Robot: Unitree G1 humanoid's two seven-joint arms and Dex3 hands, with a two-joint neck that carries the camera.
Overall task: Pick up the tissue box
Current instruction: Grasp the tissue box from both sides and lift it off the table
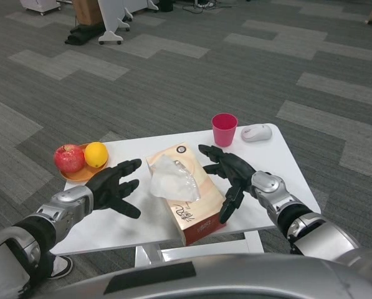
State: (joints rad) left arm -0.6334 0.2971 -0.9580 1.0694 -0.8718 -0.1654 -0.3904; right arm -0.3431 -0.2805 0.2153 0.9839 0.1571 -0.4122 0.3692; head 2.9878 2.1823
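A tan tissue box [187,198] with a red lower side lies on the white table [270,152], running from the centre toward the front edge, a white tissue puffing out of its top. My left hand [114,187] hovers just left of the box with its fingers spread, a small gap between them and the box. On the other side, my right hand [228,175] is spread as well, with its fingers close against the box's right edge. Neither hand holds anything.
A pink cup [224,129] stands behind the box at the back of the table, and a white computer mouse [256,132] lies to its right. At the left end, an orange plate [80,174] carries a red apple [69,157] and an orange [96,154].
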